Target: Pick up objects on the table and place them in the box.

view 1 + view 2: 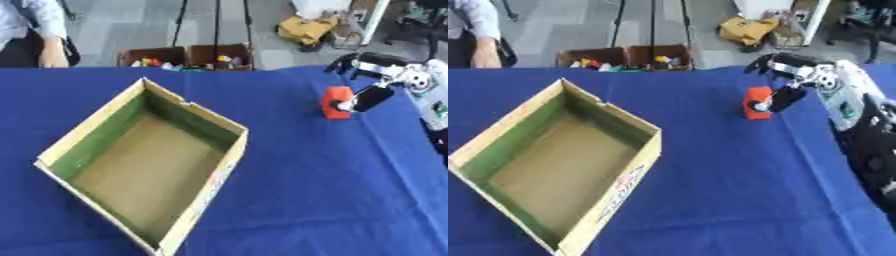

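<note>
Blue cloth table [306, 190]: right hand [791, 82] reaches for boxy orange block [335, 102] (matte).

**Right arm: black shell, silver fittings**

The right hand [785, 82] has black fingers [787, 98] with a small silver disc near the tip of one. Behind the hand, the wrist is pale silver-white with round dark joint caps. Further back, the forearm [875, 160] is bulky, matte black.

My right hand [785, 87] covers the orange block's [333, 102] right side, so I can't tell whether the fingers close on it. The box [112, 220] looks cut off at the bottom edge.
</note>
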